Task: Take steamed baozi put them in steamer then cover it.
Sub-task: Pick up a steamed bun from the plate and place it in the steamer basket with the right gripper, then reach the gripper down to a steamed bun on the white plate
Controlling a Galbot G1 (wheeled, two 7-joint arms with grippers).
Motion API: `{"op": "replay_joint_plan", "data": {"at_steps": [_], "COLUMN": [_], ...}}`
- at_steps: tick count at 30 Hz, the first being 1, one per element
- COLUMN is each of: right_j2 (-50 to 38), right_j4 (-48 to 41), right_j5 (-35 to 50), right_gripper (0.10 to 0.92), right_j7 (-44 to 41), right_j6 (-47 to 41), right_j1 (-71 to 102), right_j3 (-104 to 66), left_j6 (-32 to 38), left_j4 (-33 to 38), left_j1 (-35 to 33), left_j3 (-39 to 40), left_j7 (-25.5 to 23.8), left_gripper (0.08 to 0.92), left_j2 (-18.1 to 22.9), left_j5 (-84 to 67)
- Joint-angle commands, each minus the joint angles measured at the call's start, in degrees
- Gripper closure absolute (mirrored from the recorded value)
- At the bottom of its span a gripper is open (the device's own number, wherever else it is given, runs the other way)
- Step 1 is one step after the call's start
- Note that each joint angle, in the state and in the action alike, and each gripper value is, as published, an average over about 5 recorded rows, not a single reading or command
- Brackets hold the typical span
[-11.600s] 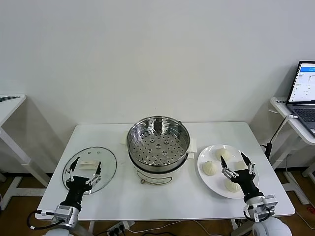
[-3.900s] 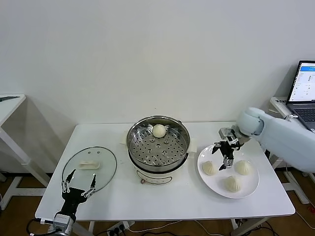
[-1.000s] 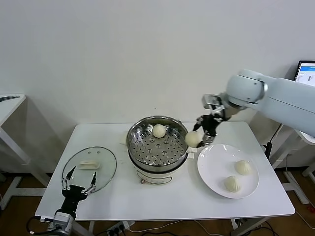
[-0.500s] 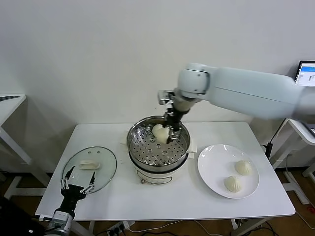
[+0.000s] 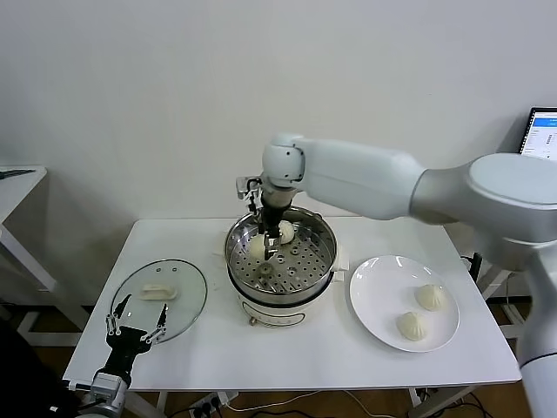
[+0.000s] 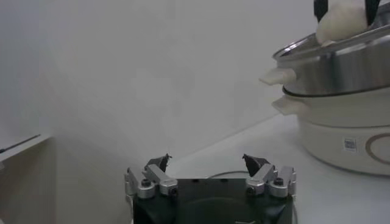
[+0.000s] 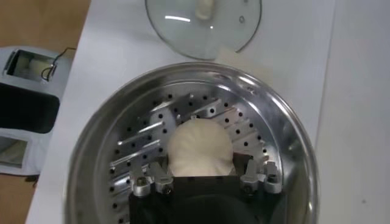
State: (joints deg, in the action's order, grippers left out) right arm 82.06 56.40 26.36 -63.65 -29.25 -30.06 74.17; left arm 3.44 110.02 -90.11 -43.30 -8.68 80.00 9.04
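Observation:
My right gripper [image 5: 260, 247] is shut on a cream-white baozi [image 5: 258, 246], low over the left side of the perforated tray in the steel steamer [image 5: 324, 261]. The right wrist view shows that baozi [image 7: 200, 146] gripped between the fingers just above the steamer's tray [image 7: 140, 143]. A second baozi [image 5: 285, 231] lies at the back of the tray. Two more baozi [image 5: 431, 297] [image 5: 411, 326] rest on the white plate [image 5: 374, 296]. The glass cover [image 5: 158, 299] lies flat on the table's left. My left gripper [image 5: 136, 326] waits open near the front left edge, below the cover.
The steamer [image 6: 341, 67] stands mid-table on its cream base. My right arm [image 5: 365, 183] stretches across above the steamer from the right. A laptop [image 5: 541, 135] sits on a side table at far right, and another side table [image 5: 13, 187] stands at far left.
My right gripper has carried the baozi from the plate, over the steamer's rim, and down towards the left of the tray. The left arm has stayed still.

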Motion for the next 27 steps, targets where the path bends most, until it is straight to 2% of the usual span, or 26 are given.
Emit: {"op": "replay_joint_plan", "data": {"at_steps": [1, 8, 14, 22, 27], "right_j2": [5.2, 5.0, -0.6, -22.0, -36.6], "right_j4": [-8.7, -8.3, -1.3, 16.4, 24.5], "right_j5": [-4.6, -5.2, -2.9, 1.6, -1.6], "right_gripper": [0.330, 0.314, 0.212, 0.203, 0.203], "right_j7": [-0.6, -0.6, -0.9, -4.0, -8.3], "right_j6": [0.4, 0.6, 0.2, 1.5, 5.5], "right_j1": [5.5, 5.8, 2.2, -12.2, -15.7], "right_j3": [-2.1, -2.6, -3.1, 1.2, 3.3], "left_j6": [0.0, 0.0, 0.0, 0.0, 0.0], "left_j4": [-0.1, -0.4, -0.6, 0.4, 1.0], "left_j1": [0.1, 0.2, 0.2, -0.6, -1.1], "left_j3": [0.0, -0.1, -0.2, 0.1, 0.0], "left_j7": [0.0, -0.1, 0.0, 0.1, 0.3], "left_gripper": [0.177, 0.177, 0.177, 0.177, 0.177], "left_j2": [0.1, 0.0, 0.1, 0.3, 0.4], "left_j5": [-0.1, -0.2, -0.1, 0.2, 0.4]}}
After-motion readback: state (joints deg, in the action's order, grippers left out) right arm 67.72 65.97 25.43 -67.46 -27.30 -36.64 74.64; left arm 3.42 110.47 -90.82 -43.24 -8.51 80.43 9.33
